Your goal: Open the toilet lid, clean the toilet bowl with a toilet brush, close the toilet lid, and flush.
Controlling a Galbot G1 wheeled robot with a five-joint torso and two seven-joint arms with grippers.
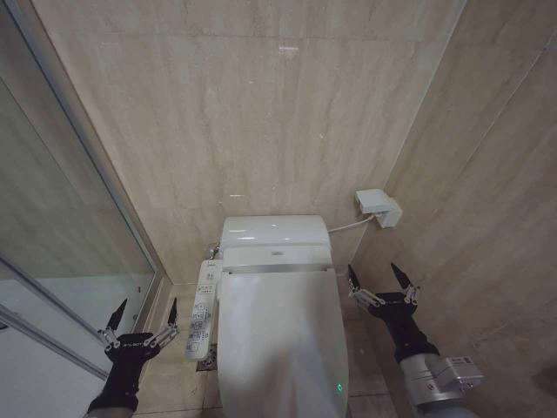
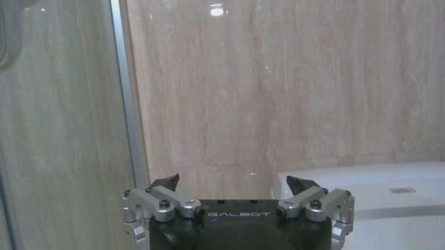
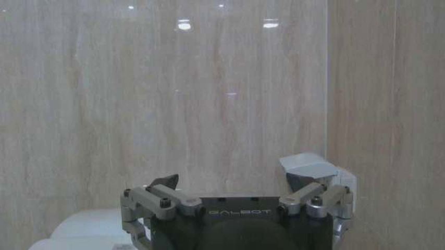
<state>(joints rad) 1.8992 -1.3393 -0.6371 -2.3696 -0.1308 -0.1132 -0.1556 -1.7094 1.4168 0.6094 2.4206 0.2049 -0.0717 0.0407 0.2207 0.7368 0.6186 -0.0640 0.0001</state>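
Head view: toilet lid (image 1: 278, 335) lies shut at lower centre; left gripper (image 1: 144, 318) and right gripper (image 1: 380, 279) flank it, spread wide, empty. A fingertip could slide off the smooth lid.

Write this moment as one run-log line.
large smooth white plastic toilet lid: closed | left claw: open, empty, beside toilet | right claw: open, empty

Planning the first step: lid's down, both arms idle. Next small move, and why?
Probably bring the right gripper inward toward the front edge of the toilet lid. The lid is shut over the bowl, so it must be lifted first. Both grippers are open and empty, the left gripper beside the control panel.
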